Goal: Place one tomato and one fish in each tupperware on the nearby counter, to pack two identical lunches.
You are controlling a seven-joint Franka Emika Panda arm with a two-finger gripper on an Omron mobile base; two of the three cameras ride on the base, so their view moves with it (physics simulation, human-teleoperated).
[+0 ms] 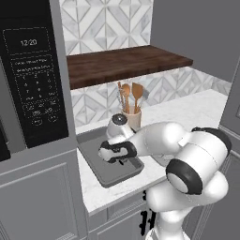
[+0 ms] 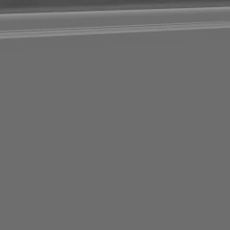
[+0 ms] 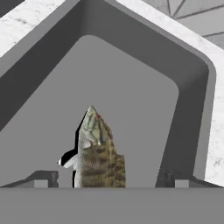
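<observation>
One tupperware (image 1: 105,173) lies on the white tabletop (image 1: 187,115) in the left base view, just right of a tall grey cabinet that carries a black microwave panel (image 1: 33,77) with a lit display. The white arm reaches leftward over the tray, its hand low above the tray's floor, so the pincer (image 1: 123,162) points down into it. Behind the tray, near the patterned wall, stands a beige cup (image 1: 133,118) with wooden spoons (image 1: 130,93) upright in it, and a dark brown wooden shelf (image 1: 126,63) runs along the wall above. In the hand view the same tupperware (image 3: 199,109) shows its raised rim and rounded corner, with speckled tabletop (image 3: 26,17) beyond it at the upper left and right. On the tray's flat grey floor lies one fish (image 3: 97,151), mottled brown-green with a paler belly, its head pointing away from the camera. The pincer (image 3: 107,178) stands wide: its two dark fingertips (image 3: 43,178) sit well apart to either side of the fish's body, with grey floor visible between each tip and the fish, so nothing is clamped. The right base view gives a plain grey surface (image 2: 115,134) with pale bands near the top.
</observation>
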